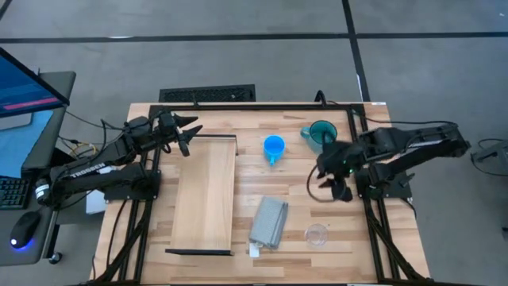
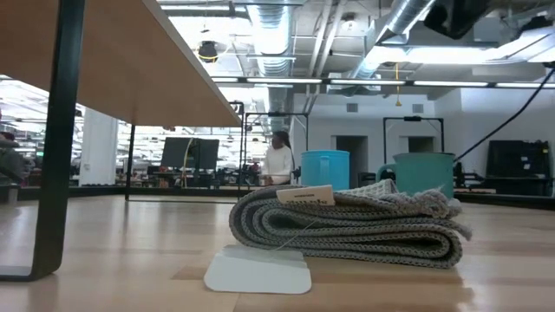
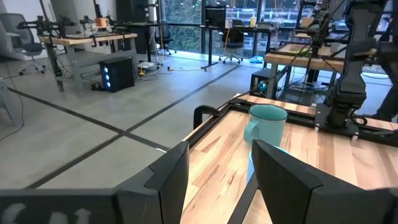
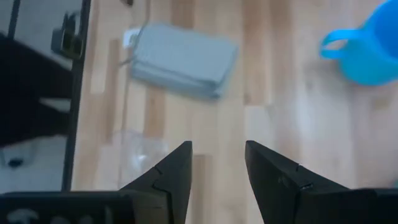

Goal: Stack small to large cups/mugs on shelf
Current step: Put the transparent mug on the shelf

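Shelf [image 1: 205,195]: long pale board lying along the surface's left side, nothing on it; stacking not yet begun.

Teal mug [image 1: 322,133]: upright near the far right edge, largest, likely the base of the stack.

Blue mug [image 1: 274,148]: upright just left of the teal mug, apart from it.

Clear cup [image 1: 317,235]: upright near the front right corner.

Grey cloth [image 1: 269,222]: folded, between shelf and clear cup; not part of the task.

Right gripper [image 1: 333,184]: fingers spread, holding nothing, above bare surface between teal mug and clear cup, seemingly placed to reach either.

Left gripper [image 1: 189,131]: fingers spread, empty, above the shelf's far end, waiting.
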